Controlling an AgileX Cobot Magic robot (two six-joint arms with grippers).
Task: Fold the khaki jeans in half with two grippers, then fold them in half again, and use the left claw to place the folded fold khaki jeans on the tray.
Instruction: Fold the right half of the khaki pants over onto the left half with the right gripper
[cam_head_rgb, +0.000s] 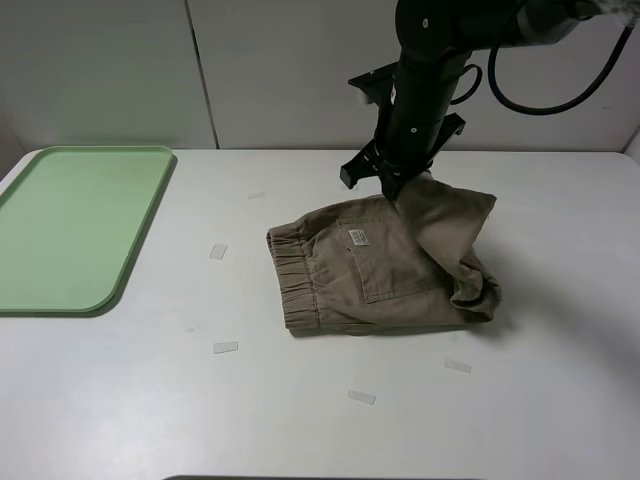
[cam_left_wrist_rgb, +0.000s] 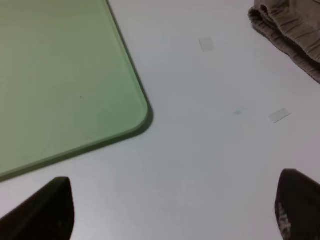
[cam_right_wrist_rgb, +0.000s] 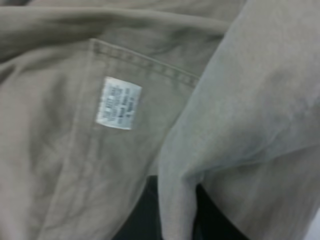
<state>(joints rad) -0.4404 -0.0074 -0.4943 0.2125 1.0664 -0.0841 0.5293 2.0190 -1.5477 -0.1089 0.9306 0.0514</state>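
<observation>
**Right gripper** (cam_head_rgb: 392, 186): clamped on the khaki jeans (cam_head_rgb: 385, 270). It grips cloth from the leg end and holds it raised above the rest of the garment. The right wrist view confirms a ridge of cloth pinched between the two dark fingers (cam_right_wrist_rgb: 142, 220).

**Left gripper** (cam_left_wrist_rgb: 175, 200): jaws stand wide apart with nothing between them, over bare table (cam_left_wrist_rgb: 200, 150). It does not show in the exterior high view.

**Garment position:** the jeans lie on the table to the right of the tray (cam_head_rgb: 80, 225), well apart from it. The long axis runs across the table. The gathered waistband (cam_head_rgb: 290, 275) is the end facing the tray, and the leg end is on the far side. The white label (cam_head_rgb: 358, 237) faces up.

**Governing relation:** the held cloth belongs to the end away from the waistband. The fold is therefore judged to close by carrying it along the long axis, toward the waistband and tray. The right gripper alone is on the garment. The left gripper is nearer the tray and the waistband end, and the tray, bare table and the waistband edge show in its wrist view, apart from its fingers.

**Risk:** cloth is bunched at the leg end, so the fold may lie uneven.
</observation>
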